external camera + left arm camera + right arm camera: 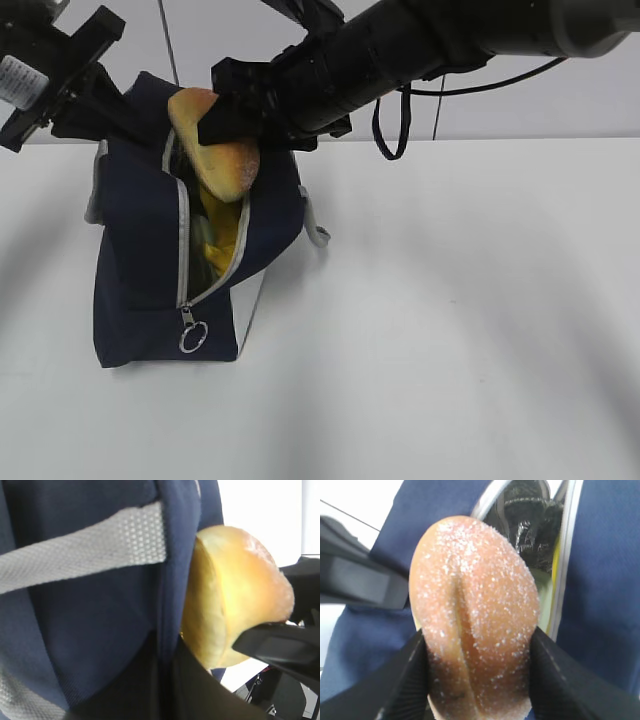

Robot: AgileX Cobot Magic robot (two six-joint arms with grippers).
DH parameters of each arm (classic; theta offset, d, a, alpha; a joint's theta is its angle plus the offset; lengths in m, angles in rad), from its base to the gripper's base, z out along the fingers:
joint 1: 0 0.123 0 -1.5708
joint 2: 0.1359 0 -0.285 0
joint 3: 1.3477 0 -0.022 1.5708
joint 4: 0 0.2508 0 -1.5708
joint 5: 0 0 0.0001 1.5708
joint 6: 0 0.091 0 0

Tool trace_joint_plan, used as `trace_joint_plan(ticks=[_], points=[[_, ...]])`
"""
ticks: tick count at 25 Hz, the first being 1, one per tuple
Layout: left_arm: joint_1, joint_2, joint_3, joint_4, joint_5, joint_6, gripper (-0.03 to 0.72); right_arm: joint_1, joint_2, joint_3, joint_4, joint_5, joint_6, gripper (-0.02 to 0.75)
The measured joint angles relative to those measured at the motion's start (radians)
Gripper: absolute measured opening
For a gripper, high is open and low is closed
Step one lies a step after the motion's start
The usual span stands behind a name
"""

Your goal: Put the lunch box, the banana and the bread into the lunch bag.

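The navy lunch bag (pixel 140 250) stands at the table's left with its zipper open. My right gripper (pixel 228 128) is shut on the bread (pixel 232 165), a golden-brown bun, and holds it tilted at the bag's mouth. In the right wrist view the bread (pixel 475 620) sits between both fingers (pixel 405 680) above the opening. The yellow banana (pixel 222 235) lies inside the bag, beside a pale green sliver (pixel 203 247) that may be the lunch box. My left gripper (pixel 167 685) is shut on the bag's upper edge (pixel 172 580) next to the bread (pixel 235 595).
A grey strap (pixel 85 555) crosses the bag's side. The zipper's ring pull (pixel 192 337) hangs at the bag's front bottom. The white table (pixel 450 320) stretches to the right of the bag.
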Motion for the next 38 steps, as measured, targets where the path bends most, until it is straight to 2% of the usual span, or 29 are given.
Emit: trace_joint_plan(ticks=[8, 13, 16, 19, 22, 31, 38], points=[[0.000, 0.000, 0.000, 0.000, -0.003, 0.000, -0.003, 0.012, 0.074, -0.013, -0.019, 0.003, 0.000, 0.396], [0.000, 0.000, 0.000, -0.001, -0.003, 0.000, -0.003, 0.060, 0.121, -0.051, -0.021, -0.005, 0.000, 0.406], [0.000, 0.000, 0.000, 0.005, -0.003, 0.000, -0.003, 0.090, 0.145, -0.087, -0.030, -0.010, -0.006, 0.475], [0.002, 0.000, 0.000, 0.008, -0.003, 0.000, -0.003, 0.094, 0.161, -0.110, -0.037, -0.011, -0.009, 0.584], [0.002, 0.000, 0.000, 0.006, 0.004, 0.000, -0.003, 0.094, 0.162, -0.114, -0.048, -0.005, -0.012, 0.624], [0.002, 0.000, 0.000, 0.000, 0.012, 0.000, -0.003, 0.081, 0.085, -0.123, -0.200, 0.046, -0.016, 0.629], [0.002, 0.000, 0.000, -0.001, 0.012, 0.000, -0.003, 0.020, 0.001, -0.125, -0.231, 0.140, 0.013, 0.591]])
